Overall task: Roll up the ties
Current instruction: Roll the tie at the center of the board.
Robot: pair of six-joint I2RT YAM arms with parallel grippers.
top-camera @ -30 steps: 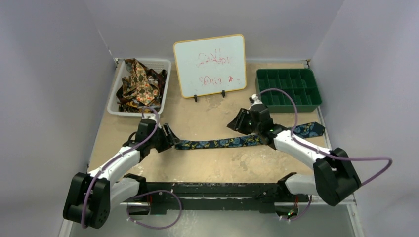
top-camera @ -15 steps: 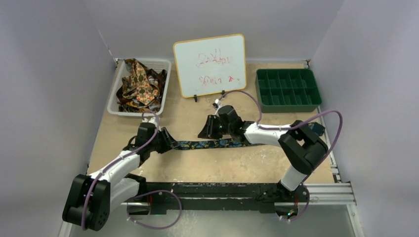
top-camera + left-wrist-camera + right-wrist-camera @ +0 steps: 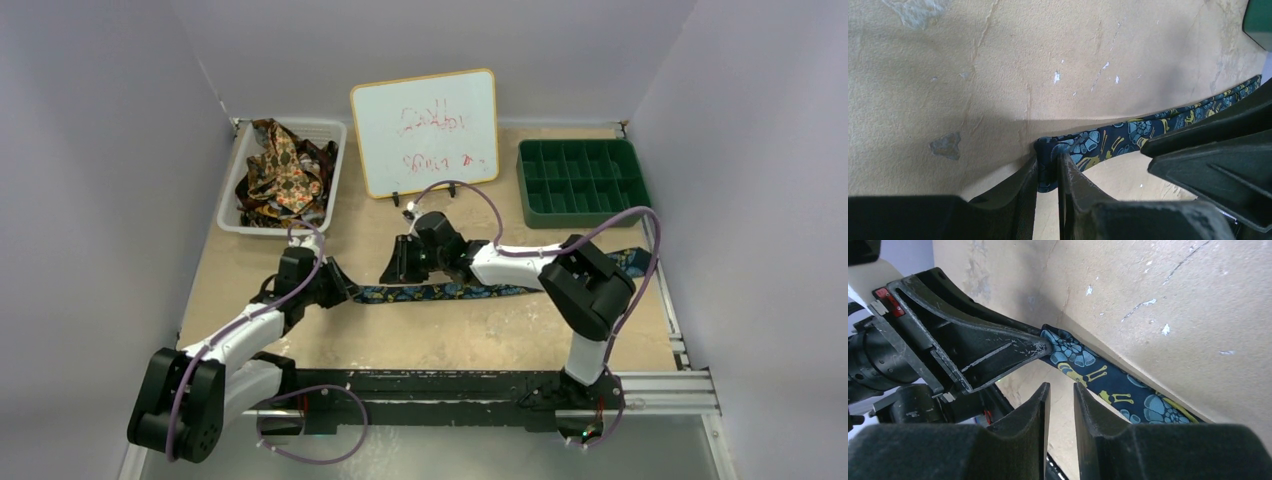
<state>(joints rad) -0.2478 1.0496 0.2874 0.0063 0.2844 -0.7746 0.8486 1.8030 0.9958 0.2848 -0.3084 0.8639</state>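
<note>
A dark navy tie [image 3: 450, 291] with blue and gold print lies stretched left to right across the tabletop; its wide end [image 3: 632, 262] is at the right. My left gripper [image 3: 340, 290] is shut on the tie's narrow left end [image 3: 1048, 167]. My right gripper [image 3: 395, 270] hovers low just right of the left gripper, its jaws nearly closed with a thin gap and nothing between them. In the right wrist view the tie [image 3: 1108, 387] runs beside the right finger [image 3: 1088, 410]. Other brown, gold and red ties [image 3: 283, 170] are heaped in a basket.
The white basket [image 3: 232, 215] stands at the back left. A small whiteboard [image 3: 425, 130] stands at the back centre. A green compartment tray [image 3: 583, 180] sits at the back right. The left gripper's body [image 3: 973, 350] is close to the left of the right gripper.
My right gripper has swept left along the tie, from near its right half to just beside the left gripper. The left gripper has closed on the tie's end and barely moved.
</note>
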